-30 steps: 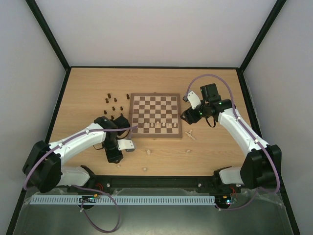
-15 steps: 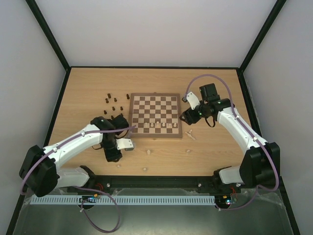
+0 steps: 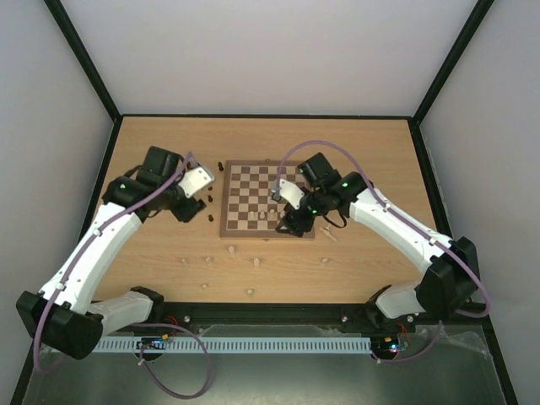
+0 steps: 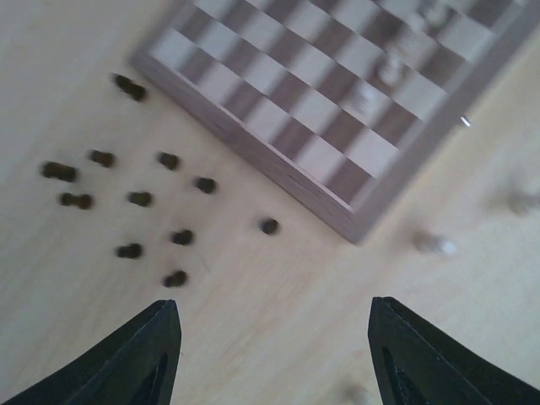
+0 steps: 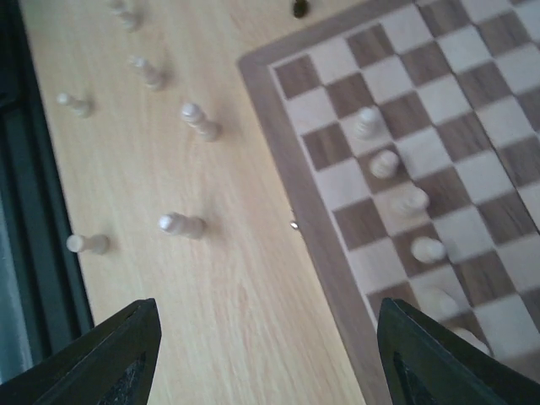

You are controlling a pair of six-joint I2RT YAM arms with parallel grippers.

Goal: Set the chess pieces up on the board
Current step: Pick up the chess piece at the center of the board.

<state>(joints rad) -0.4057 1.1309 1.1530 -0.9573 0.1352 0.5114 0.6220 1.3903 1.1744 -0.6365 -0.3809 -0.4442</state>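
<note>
The board lies mid-table. Several pale chess pieces stand in a row on its near ranks, partly hidden under my right gripper in the top view. More pale pieces lie on the table in front of the board, also in the top view. Several dark pieces are scattered left of the board's corner. My left gripper hovers above them, open and empty. My right gripper hovers over the board's near edge, open and empty.
A dark piece stands by the board's far left corner. A fallen pale piece lies off the board's near right corner. Black rails edge the tabletop, and the arm bases sit at the near edge.
My left arm has swung from the near table up and left to the dark pieces. My right arm has moved left from beside the board to over its near edge.
</note>
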